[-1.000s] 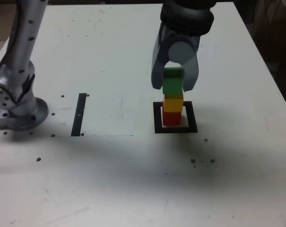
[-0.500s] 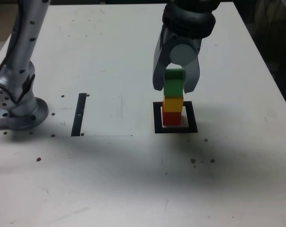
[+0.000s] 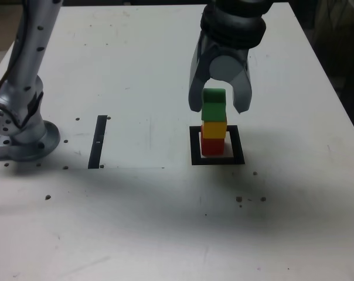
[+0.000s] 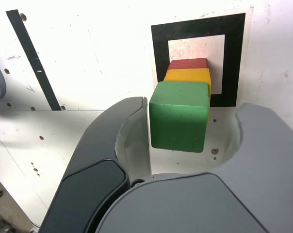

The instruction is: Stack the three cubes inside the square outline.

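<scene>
three cubes stacked, green cube (image 3: pixel 213 105) topmost, one square outline (image 3: pixel 217 159), tool (image 3: pixel 219 108) open

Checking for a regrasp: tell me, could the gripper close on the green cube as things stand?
Probably yes: the gripper is open, its fingers flanking the green cube with nothing between.

Exterior high, frontal; wrist close, downward

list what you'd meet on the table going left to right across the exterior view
arm base → thin black strip → square outline, with the stack in it: red cube, yellow cube, green cube on top
</scene>
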Robot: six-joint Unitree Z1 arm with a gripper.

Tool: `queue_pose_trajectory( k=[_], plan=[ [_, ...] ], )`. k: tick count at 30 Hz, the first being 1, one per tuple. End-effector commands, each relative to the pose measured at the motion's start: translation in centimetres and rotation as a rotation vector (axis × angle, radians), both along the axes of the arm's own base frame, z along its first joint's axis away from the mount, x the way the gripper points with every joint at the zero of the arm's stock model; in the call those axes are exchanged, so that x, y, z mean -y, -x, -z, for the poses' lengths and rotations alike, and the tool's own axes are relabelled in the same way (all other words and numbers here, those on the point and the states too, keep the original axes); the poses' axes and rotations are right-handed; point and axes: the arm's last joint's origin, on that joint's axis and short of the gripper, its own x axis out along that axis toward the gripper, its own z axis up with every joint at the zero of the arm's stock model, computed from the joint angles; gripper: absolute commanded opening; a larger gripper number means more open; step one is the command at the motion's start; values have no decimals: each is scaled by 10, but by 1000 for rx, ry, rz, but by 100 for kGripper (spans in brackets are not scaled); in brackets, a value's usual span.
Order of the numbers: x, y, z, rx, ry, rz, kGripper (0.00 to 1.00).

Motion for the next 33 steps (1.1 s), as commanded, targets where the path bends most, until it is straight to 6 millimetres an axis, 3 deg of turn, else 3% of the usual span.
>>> queue_pose_trajectory(
  k=[1,13,23,33],
  plan=[
    [1,1,1,-17,-2,4,99],
    [-3,20,-18,20,-21,-1,99],
    [-9,64,-44,62,-57,-21,100],
    [-16,114,-44,29,-84,-57,100]
  ],
)
